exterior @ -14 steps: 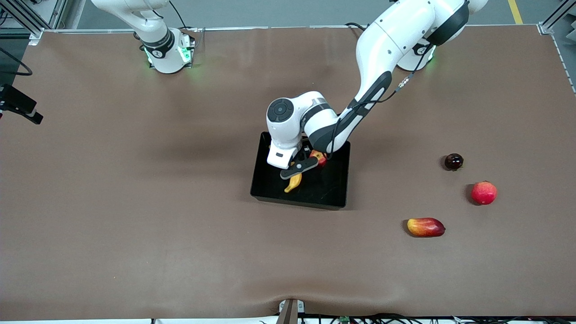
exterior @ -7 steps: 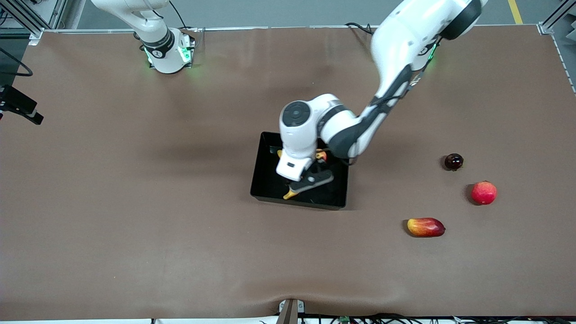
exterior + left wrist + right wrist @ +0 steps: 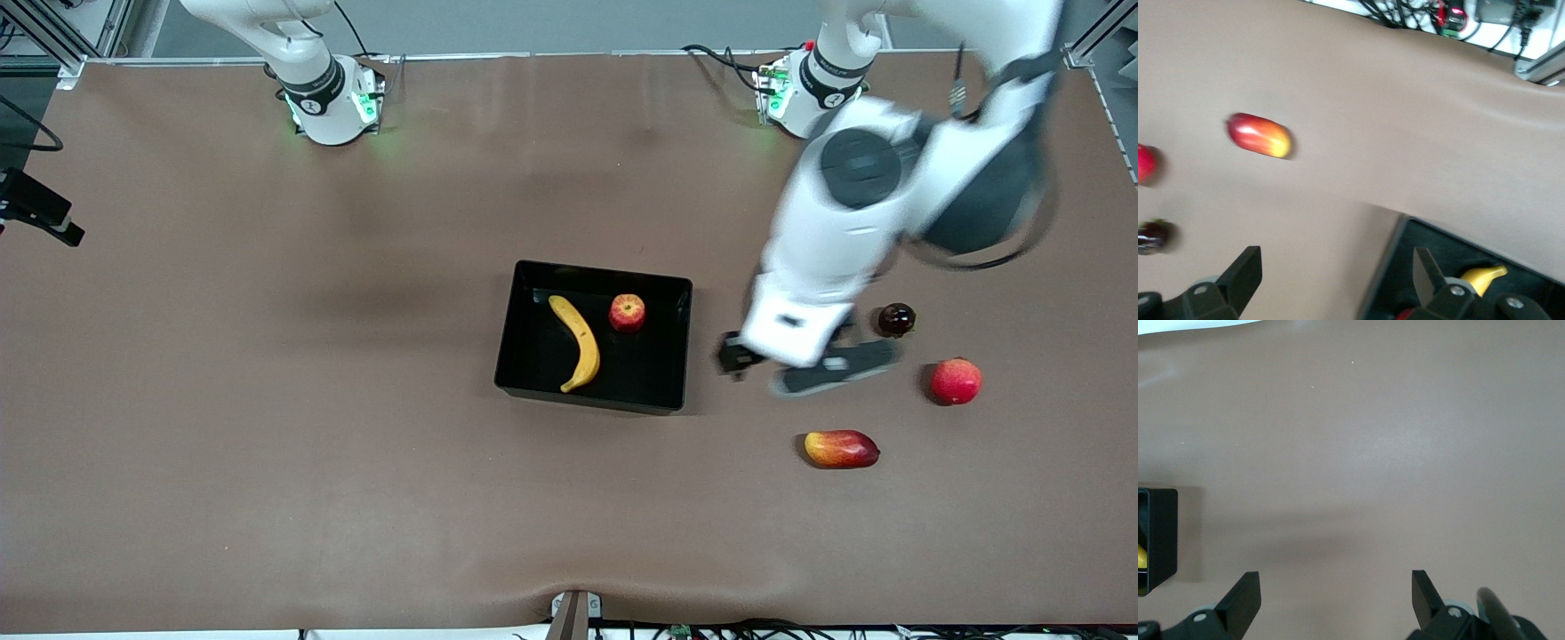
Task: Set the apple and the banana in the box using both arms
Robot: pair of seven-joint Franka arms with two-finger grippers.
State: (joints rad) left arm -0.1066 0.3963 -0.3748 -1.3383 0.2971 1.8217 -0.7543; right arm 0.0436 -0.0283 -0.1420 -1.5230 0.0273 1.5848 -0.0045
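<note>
Fruit sits in the box (image 3: 680,342): the banana (image 3: 576,342) lies lengthwise, and the apple (image 3: 627,313) rests just beside it toward the left arm's end. The left gripper (image 3: 1337,277) hangs released and empty (fingers spread wide) over bare table between the box and the loose fruit: a dark round fruit (image 3: 896,319), a pink-red fruit (image 3: 956,380) and a mango (image 3: 841,448). The right gripper (image 3: 1336,595) waits spread open and empty above bare table.

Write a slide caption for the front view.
Curved yellow banana and small red apple lie in the shallow black plastic box.
</note>
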